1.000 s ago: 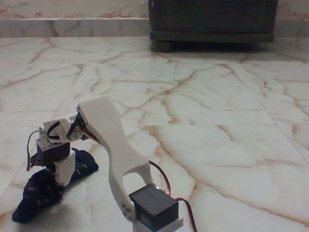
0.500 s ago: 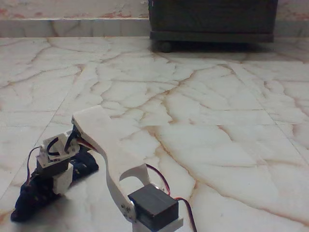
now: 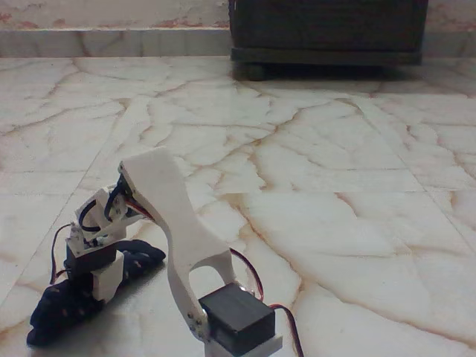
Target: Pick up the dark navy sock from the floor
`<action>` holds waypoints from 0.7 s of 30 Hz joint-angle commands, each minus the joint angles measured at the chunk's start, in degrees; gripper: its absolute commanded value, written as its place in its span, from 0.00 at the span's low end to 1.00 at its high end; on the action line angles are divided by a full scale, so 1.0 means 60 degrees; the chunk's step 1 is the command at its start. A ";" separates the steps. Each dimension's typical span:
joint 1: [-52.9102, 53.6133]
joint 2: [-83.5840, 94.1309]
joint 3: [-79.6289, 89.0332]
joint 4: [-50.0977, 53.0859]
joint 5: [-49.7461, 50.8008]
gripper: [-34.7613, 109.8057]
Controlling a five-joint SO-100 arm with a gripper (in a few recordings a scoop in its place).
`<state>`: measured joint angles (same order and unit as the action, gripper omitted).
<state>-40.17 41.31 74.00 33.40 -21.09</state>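
1. One dark navy fabric sock with tan flecks lies stretched on the glossy cream marble floor with brown veins, at the lower left of the fixed view.
2. One white plastic arm's jaws reach down onto the sock's middle; they are shut, but whether they grip cannot be told.
3. One dark wooden cabinet stands at the far wall.

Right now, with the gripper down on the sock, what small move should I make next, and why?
Probably lift slightly. The gripper sits low on the dark navy sock, which still lies stretched along the floor. I cannot tell whether the jaws actually hold fabric, so a short test lift would show it.
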 commanded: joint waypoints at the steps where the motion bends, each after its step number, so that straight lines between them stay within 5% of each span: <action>1: 0.0557 0.2695 0.2139 -0.0264 -0.0483 0.24; 21: 0.4673 1.0635 1.0283 -0.2959 -0.5713 0.24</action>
<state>-13.54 100.81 133.42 17.40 -52.73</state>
